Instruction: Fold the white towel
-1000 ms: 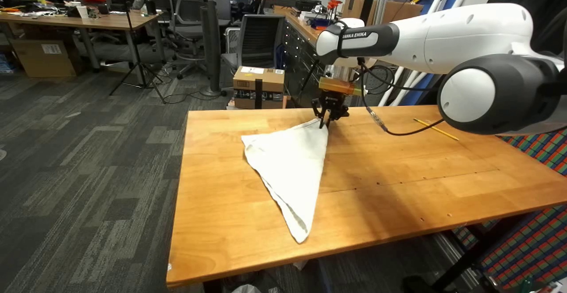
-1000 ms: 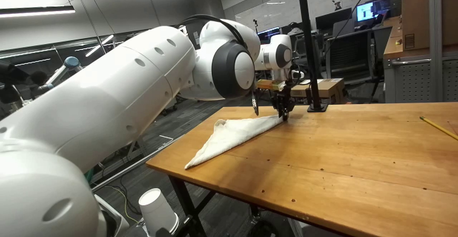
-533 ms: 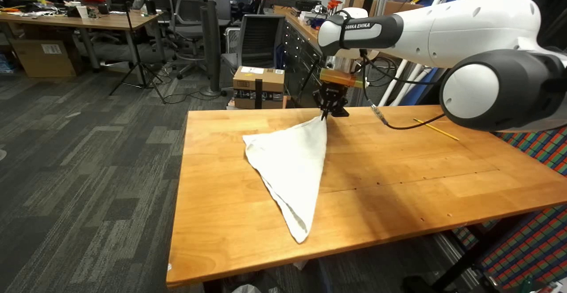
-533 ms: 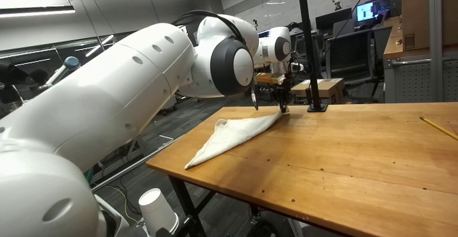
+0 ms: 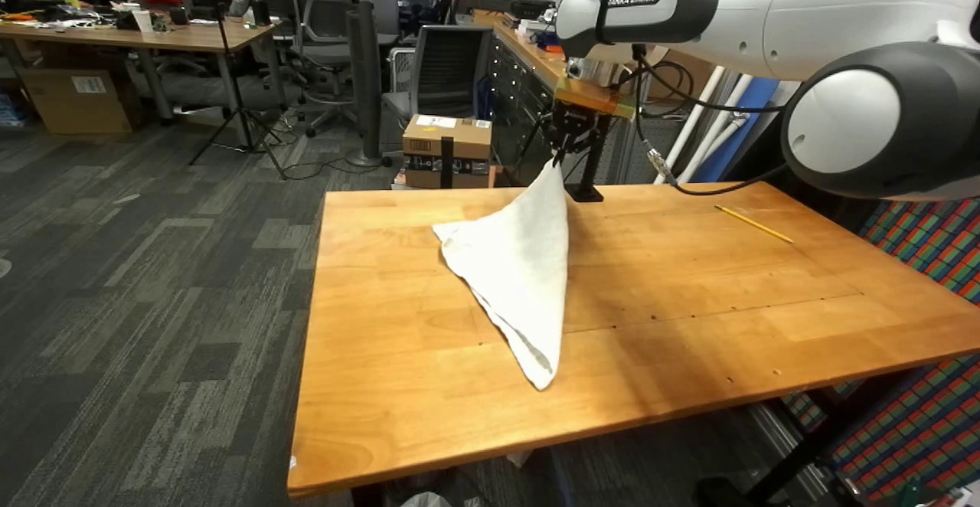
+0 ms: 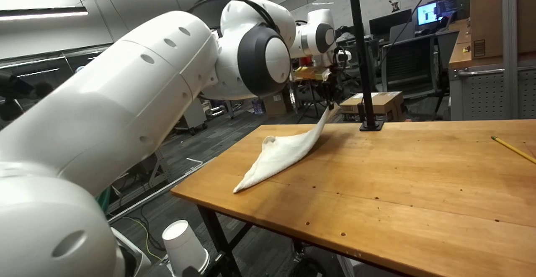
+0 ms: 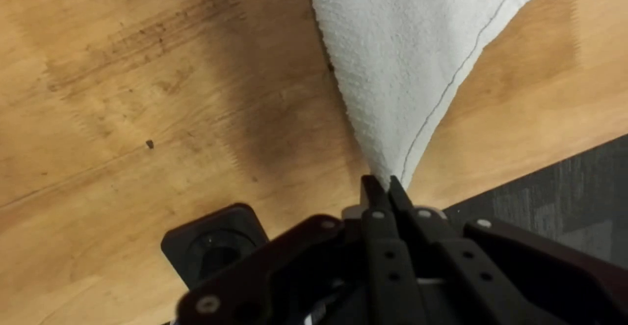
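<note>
As the claw (image 7: 383, 182) rises, the towel (image 5: 517, 269) slides; 1 corner (image 5: 550, 181) lifts.

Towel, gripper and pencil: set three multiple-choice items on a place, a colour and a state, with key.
1. Where does the gripper hold the towel? A its centre; B nowhere; C a corner.
2. What colour is the pencil? A yellow; B red; C blue.
3. The towel is: A wholly flat; B partly raised; C hanging free.

1 C, its tapering end sits between the jaws in the wrist view; 2 A, yellow in both exterior views; 3 B, its corner is up, much of it on the table.
</note>
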You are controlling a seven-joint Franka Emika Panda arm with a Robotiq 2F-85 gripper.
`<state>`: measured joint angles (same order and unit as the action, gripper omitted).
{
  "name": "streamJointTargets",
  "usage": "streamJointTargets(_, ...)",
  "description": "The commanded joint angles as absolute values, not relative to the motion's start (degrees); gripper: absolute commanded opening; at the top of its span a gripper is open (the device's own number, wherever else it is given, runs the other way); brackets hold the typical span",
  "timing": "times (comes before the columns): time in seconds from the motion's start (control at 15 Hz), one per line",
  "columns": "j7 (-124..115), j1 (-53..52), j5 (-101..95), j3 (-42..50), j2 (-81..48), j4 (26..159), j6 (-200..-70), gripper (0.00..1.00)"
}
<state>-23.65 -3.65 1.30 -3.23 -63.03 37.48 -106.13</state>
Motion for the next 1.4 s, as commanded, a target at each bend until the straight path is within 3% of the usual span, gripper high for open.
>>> streamJointTargets(0.0, -28.10, -4.95, 0.23, -1.75, -55.46, 46.77, -108.40, 0.00)
streamJointTargets(0.47, -33.50, -6.00, 0.73, -1.91, -43.66, 65.01, -103.75, 0.00)
streamJointTargets(1.33, -41.81, -10.18, 2.39, -0.72, -20.04, 99.45, -109.05, 0.00)
